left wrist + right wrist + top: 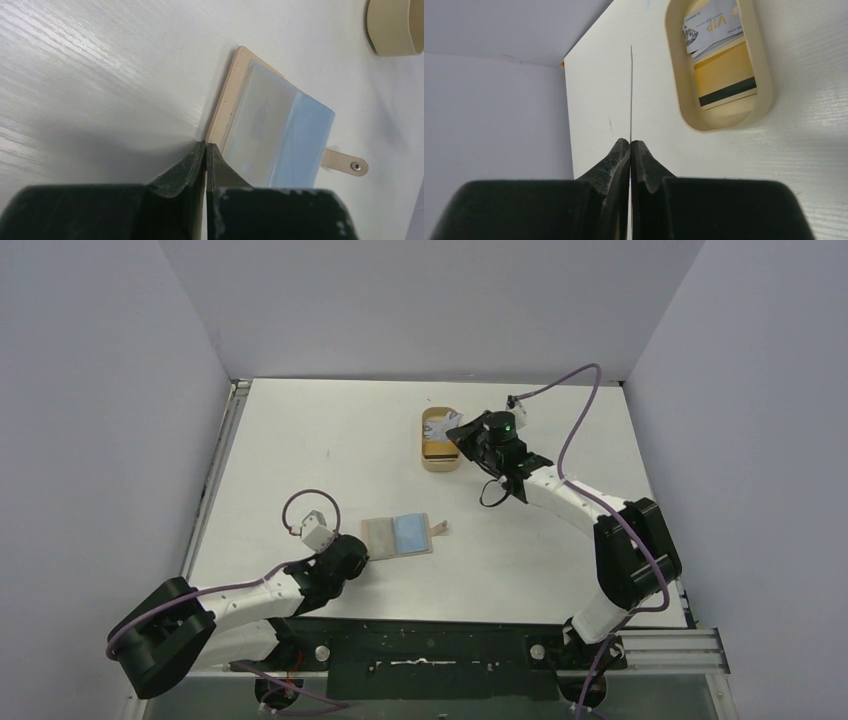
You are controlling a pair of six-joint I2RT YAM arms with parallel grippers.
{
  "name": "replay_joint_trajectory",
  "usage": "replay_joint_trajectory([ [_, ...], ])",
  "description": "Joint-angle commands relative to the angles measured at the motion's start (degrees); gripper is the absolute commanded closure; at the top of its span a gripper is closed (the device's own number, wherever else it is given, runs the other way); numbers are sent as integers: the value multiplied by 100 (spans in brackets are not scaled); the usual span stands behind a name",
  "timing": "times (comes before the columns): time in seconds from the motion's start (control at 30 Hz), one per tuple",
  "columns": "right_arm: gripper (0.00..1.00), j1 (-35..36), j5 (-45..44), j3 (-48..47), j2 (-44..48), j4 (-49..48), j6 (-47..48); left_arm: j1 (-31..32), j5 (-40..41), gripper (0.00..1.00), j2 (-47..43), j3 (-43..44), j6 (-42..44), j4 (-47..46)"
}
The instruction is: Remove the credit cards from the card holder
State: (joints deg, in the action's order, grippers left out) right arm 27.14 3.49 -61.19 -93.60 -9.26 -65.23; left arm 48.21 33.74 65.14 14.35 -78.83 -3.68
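Note:
The card holder [385, 536] lies open and flat on the table, a beige-tan wallet with a strap tab [438, 529]. Light blue plastic sleeves show in its right half. In the left wrist view the holder [231, 100] shows clear and bluish sleeves. My left gripper [361, 546] is shut, and its tips [206, 144] touch the holder's near corner. My right gripper [460, 433] hangs beside the tan dish, shut on a thin card [631, 90] seen edge-on.
The oval tan dish [441, 464] stands at the back centre. In the right wrist view the dish [719, 125] holds a white card [711, 25] and a yellow card with a black stripe [724, 75]. Grey walls close in the table on three sides.

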Motion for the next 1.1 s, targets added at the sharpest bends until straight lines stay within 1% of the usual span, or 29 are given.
replay_joint_trajectory([
  [0.0, 100, 508, -1812, -370, 5, 179, -469, -43, 6, 100, -233, -91, 62, -62],
  [0.13, 100, 902, -2959, -458, -12, 164, -761, -55, -51, 100, -351, -208, 91, -114],
  [0.27, 100, 1196, -4031, -752, -255, 516, -1212, -101, -173, 100, -449, -303, 157, -220],
  [0.33, 100, 1256, -4336, -854, -413, 639, -1616, -120, -231, 100, -517, -339, 169, -230],
  [0.4, 100, 1259, -4344, -931, -637, 527, -1916, -137, -270, 100, -606, -384, 181, -223],
  [0.5, 100, 1237, -4132, -1194, -1075, 246, -2237, -178, -320, 100, -747, -421, 239, -172],
  [0.7, 100, 1217, -3905, -1834, -1726, 120, -2478, -263, -365, 100, -1043, -488, 301, 8],
  [0.83, 100, 1103, -3836, -1891, -1923, -25, -2757, -309, -374, 100, -1130, -546, 298, 34],
  [1.07, 100, 877, -3754, -1700, -2085, -384, -3300, -388, -418, 100, -1077, -529, 362, 32],
])
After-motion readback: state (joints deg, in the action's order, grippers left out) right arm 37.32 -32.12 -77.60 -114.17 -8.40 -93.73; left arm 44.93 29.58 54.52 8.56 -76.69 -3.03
